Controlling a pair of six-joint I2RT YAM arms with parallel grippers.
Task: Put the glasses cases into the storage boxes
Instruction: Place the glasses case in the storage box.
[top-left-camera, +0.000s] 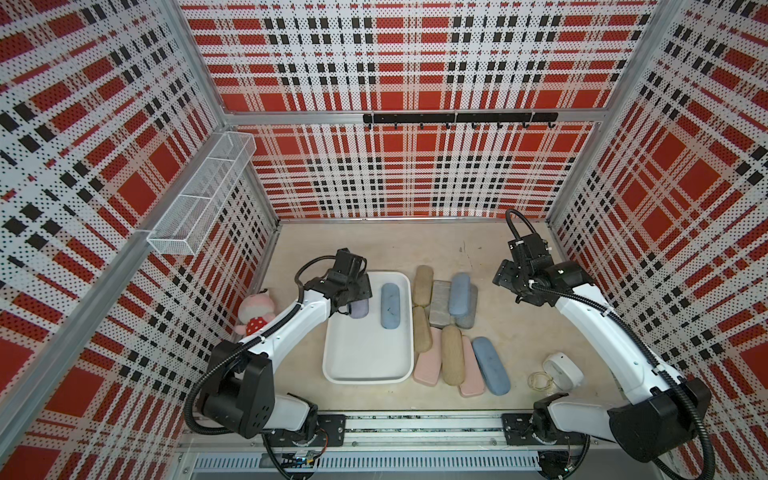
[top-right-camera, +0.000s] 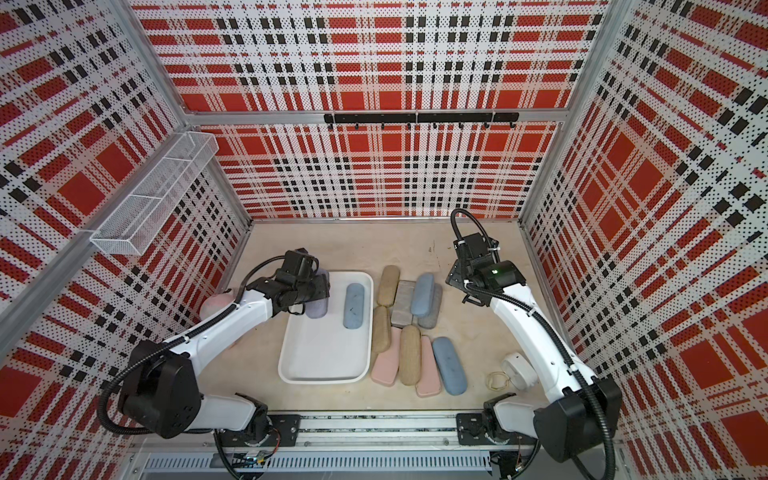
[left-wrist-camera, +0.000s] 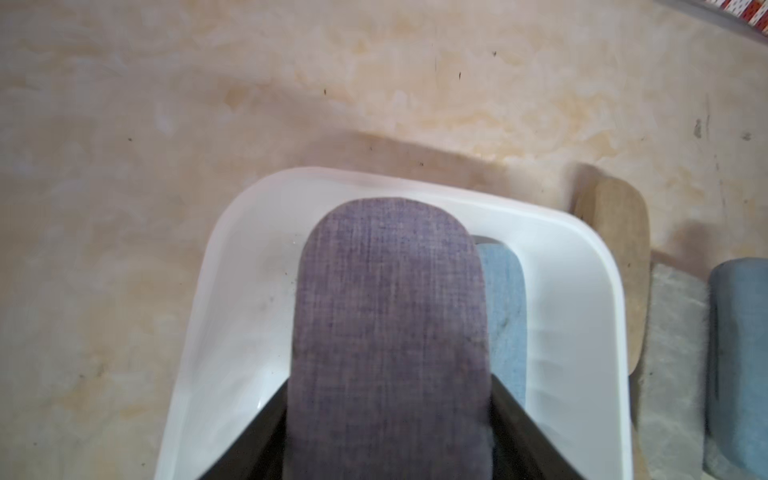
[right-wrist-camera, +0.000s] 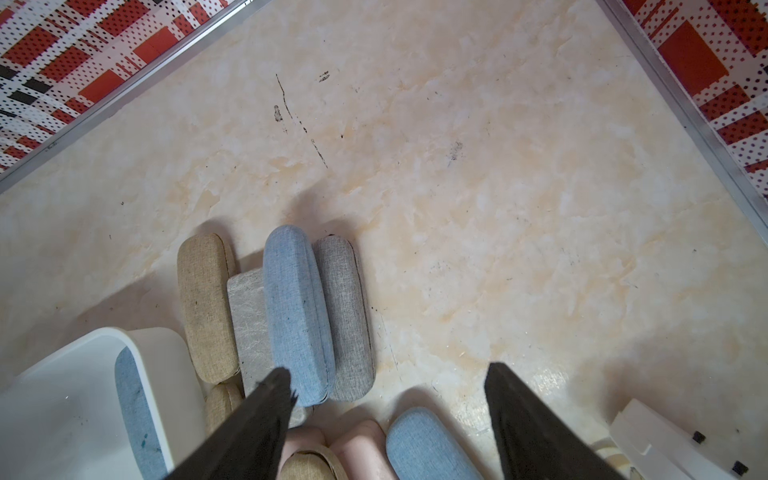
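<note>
Both reaching inward | left tool (left-wrist-camera: 386, 415) grips lavender case (left-wrist-camera: 386, 311) over tub (left-wrist-camera: 582, 257) | right tool (right-wrist-camera: 388, 370) spread

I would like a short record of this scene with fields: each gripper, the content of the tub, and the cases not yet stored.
Left gripper: shut on the lavender fabric glasses case, held over the shallow white plastic tub
Right gripper: open, empty
In tub: one light blue fabric case, lying flat
Outside tub: about nine loose cases on the beige table, beside the tub
Not for storing: pink plush toy, small white device
</note>
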